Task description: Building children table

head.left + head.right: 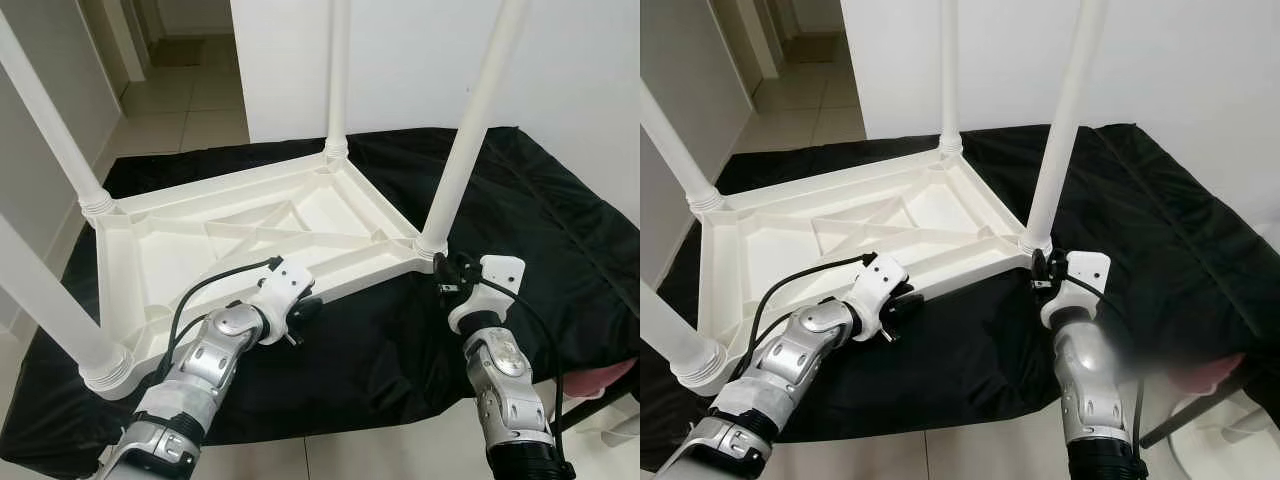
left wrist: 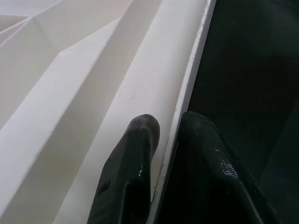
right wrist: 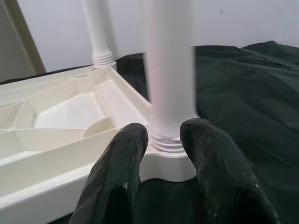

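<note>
A white plastic children's table (image 1: 250,225) lies upside down on a black cloth (image 1: 540,230), its legs pointing up. My left gripper (image 1: 305,312) is at the near rim. In the left wrist view, the fingers (image 2: 135,154) pinch that rim (image 2: 187,88), one inside it and one on the cloth side. My right gripper (image 1: 447,275) is at the near-right corner, close to the base of the leg (image 1: 465,130). Its fingers (image 3: 124,158) stand apart in the right wrist view, with the leg's ribbed collar (image 3: 166,140) just beyond the gap.
The cloth covers a low platform that ends just before my arms. A white wall (image 1: 420,60) rises behind it. A tiled hallway (image 1: 190,100) opens at the far left. A pink object (image 1: 610,380) and a white base (image 1: 1220,440) sit low on the right.
</note>
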{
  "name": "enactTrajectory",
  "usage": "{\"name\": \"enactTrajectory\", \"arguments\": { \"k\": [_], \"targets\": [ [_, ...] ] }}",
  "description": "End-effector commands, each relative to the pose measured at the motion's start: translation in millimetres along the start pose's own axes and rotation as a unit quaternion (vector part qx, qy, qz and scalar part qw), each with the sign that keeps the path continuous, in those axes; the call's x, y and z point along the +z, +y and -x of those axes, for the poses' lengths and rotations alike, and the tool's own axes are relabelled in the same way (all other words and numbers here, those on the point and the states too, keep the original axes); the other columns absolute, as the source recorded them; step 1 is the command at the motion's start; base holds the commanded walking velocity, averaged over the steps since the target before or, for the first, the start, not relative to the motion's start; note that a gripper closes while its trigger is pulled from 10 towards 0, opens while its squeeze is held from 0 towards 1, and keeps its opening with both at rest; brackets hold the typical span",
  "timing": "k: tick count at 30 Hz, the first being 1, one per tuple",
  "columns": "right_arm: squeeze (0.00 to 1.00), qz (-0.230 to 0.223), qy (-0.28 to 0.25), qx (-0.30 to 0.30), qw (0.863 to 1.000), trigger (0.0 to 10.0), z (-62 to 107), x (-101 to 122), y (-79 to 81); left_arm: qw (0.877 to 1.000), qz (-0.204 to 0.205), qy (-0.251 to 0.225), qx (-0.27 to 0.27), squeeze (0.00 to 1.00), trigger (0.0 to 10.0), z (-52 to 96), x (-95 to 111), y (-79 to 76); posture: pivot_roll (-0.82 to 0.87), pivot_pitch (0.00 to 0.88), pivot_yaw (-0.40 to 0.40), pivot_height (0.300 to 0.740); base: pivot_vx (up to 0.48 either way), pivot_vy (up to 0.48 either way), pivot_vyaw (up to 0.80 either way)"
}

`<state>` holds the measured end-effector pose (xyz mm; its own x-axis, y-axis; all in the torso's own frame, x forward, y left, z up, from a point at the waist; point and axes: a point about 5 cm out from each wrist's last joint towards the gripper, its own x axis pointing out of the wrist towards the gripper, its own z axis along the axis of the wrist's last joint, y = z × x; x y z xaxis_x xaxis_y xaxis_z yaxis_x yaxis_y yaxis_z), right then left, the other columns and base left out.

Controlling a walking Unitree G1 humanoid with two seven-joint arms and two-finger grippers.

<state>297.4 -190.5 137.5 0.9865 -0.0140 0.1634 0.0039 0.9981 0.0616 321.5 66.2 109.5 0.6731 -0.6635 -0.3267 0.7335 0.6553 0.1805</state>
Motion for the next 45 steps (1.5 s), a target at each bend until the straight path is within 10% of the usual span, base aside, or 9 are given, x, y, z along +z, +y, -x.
{"name": "enactTrajectory", "arguments": {
  "k": [1, 2, 3, 8, 9, 14, 15, 45],
  "targets": [
    [0.00, -0.001, -0.003, -0.001, 1.000, 10.0, -2.6, -1, 3.7, 0.996, 0.006, 0.019, 0.088, 0.00, 1.9, -5.4, -5, 1.7, -0.08, 0.008, 0.048, 0.740, 0.000, 0.000, 0.00],
    [0.00, -0.001, -0.003, -0.001, 1.000, 10.0, -3.0, -1, 3.9, 0.996, 0.008, 0.015, 0.085, 0.00, 1.9, -6.4, -3, 0.4, -0.08, 0.008, 0.048, 0.740, 0.000, 0.000, 0.00],
    [0.00, -0.001, -0.004, -0.002, 1.000, 10.0, -2.9, 0, 4.1, 0.997, 0.009, 0.006, 0.078, 0.00, 10.0, -7.9, 1, -2.8, -0.08, 0.008, 0.048, 0.740, 0.000, 0.000, 0.00],
    [0.00, -0.001, -0.007, -0.005, 1.000, 10.0, -3.3, 0, 5.2, 0.998, 0.017, -0.010, 0.055, 0.00, 10.0, -8.2, 7, -7.7, -0.08, 0.013, 0.053, 0.740, 0.000, 0.000, 0.00],
    [0.00, -0.002, -0.007, -0.006, 1.000, 10.0, -3.0, 0, 5.4, 0.998, 0.024, -0.021, 0.053, 1.00, 10.0, -6.9, 10, -6.5, -0.08, 0.015, 0.054, 0.740, 0.000, 0.000, 0.00],
    [0.00, -0.004, -0.007, -0.012, 1.000, 10.0, -3.2, -1, 6.4, 0.996, 0.035, -0.075, 0.029, 1.00, 10.0, -0.6, 26, -8.0, -0.07, 0.018, 0.051, 0.740, 0.000, 0.000, 0.00],
    [0.00, -0.004, -0.007, -0.018, 1.000, 10.0, -4.5, -2, 7.3, 0.995, 0.021, -0.102, 0.010, 0.00, 10.0, 3.8, 34, -11.8, -0.07, 0.018, 0.049, 0.740, 0.000, 0.000, 0.00],
    [0.00, -0.006, 0.088, -0.097, 0.991, 10.0, -24.7, -39, 18.3, 0.975, 0.019, -0.176, -0.133, 0.00, 10.0, 68.5, 66, -52.2, -0.01, 0.033, 0.020, 0.740, 0.000, 0.000, 0.00]
  ]
}}
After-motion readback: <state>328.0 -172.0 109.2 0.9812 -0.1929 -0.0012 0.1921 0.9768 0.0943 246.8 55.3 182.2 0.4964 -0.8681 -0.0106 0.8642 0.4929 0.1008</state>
